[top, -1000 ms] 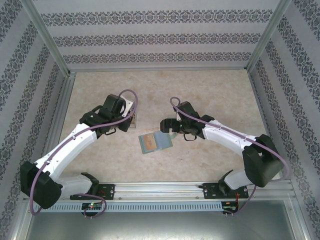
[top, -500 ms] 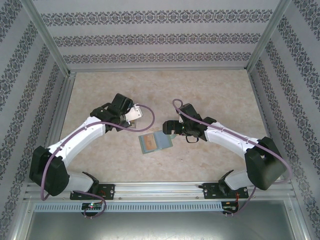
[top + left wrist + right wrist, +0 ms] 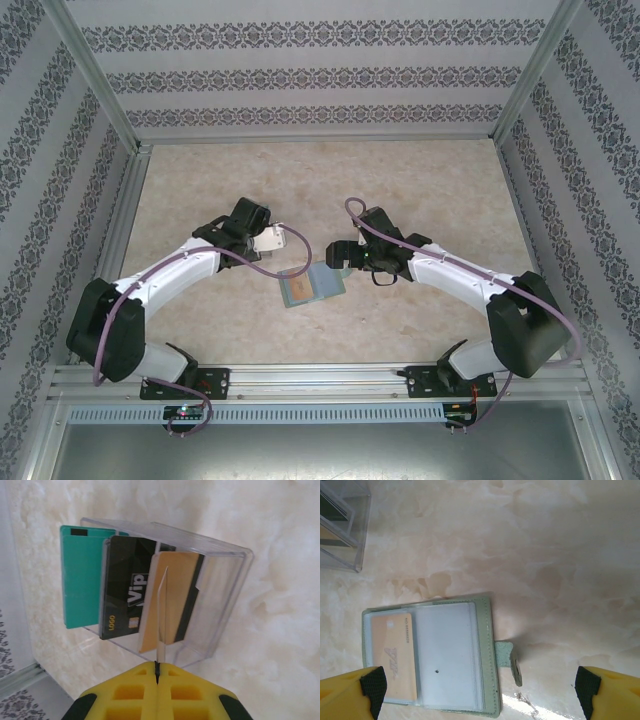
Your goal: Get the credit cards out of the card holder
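At the far left, patterned wall (image 3: 40, 150) and metal rail (image 3: 120, 230), then a bare strip of marbled counter (image 3: 200, 180). Next, left fingers (image 3: 125, 695) pressed together on a thin card (image 3: 161, 615), seen edge-on, in front of a clear box (image 3: 225, 580). Inside that box, upright, left to right: teal card (image 3: 82, 575), dark card (image 3: 122, 580) marked Vip, tan card (image 3: 180, 595) with a dark stripe. Near the counter's middle, card holder (image 3: 487, 650) lying open and flat, with a beige card (image 3: 395, 655) in its left pocket. Right pocket see-through, small tab (image 3: 510, 657) jutting from the right edge. Right fingers (image 3: 605, 690) spread wide and empty, holder framed between them in the right wrist view. Open counter beyond and to the right, up to the right wall (image 3: 590, 180), patterned like the left.
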Controlling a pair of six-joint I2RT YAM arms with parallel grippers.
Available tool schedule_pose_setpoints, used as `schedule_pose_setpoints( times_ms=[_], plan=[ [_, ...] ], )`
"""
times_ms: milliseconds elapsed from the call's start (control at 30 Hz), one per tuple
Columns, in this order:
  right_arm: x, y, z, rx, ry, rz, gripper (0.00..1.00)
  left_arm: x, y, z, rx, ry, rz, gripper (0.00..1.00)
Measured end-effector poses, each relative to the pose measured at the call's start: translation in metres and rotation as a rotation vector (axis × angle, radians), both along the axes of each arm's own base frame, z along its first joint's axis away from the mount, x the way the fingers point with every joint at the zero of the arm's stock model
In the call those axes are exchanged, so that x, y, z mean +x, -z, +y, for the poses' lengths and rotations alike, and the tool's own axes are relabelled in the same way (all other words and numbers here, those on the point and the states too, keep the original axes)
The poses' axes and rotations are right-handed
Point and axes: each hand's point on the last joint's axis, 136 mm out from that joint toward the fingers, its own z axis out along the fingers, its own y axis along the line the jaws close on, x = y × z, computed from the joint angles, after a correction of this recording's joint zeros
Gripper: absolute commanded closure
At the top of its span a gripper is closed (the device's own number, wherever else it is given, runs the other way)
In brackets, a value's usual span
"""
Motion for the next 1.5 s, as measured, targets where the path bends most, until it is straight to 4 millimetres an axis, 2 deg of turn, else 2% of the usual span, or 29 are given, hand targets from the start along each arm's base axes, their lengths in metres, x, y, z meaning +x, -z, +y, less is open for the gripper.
schedule_pose_setpoints(
  times_ms=[167, 700, 867, 967, 1033, 1200, 1300, 1333, 1467, 1500],
  plan=[
    [0.000, 0.001, 0.000, -0.001, 0.000, 0.002, 0.02, 0.008, 0.003, -0.003, 0.009, 0.019, -0.021, 1.00],
    [0.001, 0.009, -0.002, -0.012, 0.004, 0.023, 0.02, 0.014, 0.041, -0.004, 0.056, 0.032, 0.016, 1.00],
    [0.001, 0.010, -0.001, -0.013, 0.004, 0.025, 0.02, 0.021, 0.042, -0.004, 0.068, 0.025, -0.007, 0.81],
    [0.001, 0.009, 0.000, -0.008, 0.003, 0.022, 0.02, 0.022, 0.045, -0.003, 0.077, 0.021, -0.004, 0.80],
    [0.002, 0.009, 0.000, -0.006, 0.003, 0.019, 0.02, 0.022, 0.045, -0.002, 0.079, 0.020, -0.004, 0.71],
    [0.002, 0.008, 0.001, 0.002, 0.002, 0.022, 0.02, 0.022, 0.040, -0.003, 0.058, 0.000, -0.018, 0.66],
    [0.001, 0.009, 0.002, 0.005, -0.001, 0.026, 0.02, 0.023, 0.024, -0.003, 0.019, -0.025, -0.058, 0.58],
    [0.001, 0.009, 0.003, 0.006, -0.003, 0.027, 0.02, 0.023, 0.016, -0.003, 0.001, -0.036, -0.077, 0.51],
    [0.001, 0.010, 0.003, 0.007, -0.004, 0.028, 0.02, 0.021, -0.016, -0.002, -0.093, -0.099, -0.145, 0.38],
    [0.001, 0.010, 0.003, 0.006, -0.005, 0.028, 0.02, 0.020, -0.023, -0.002, -0.118, -0.121, -0.156, 0.31]
  ],
)
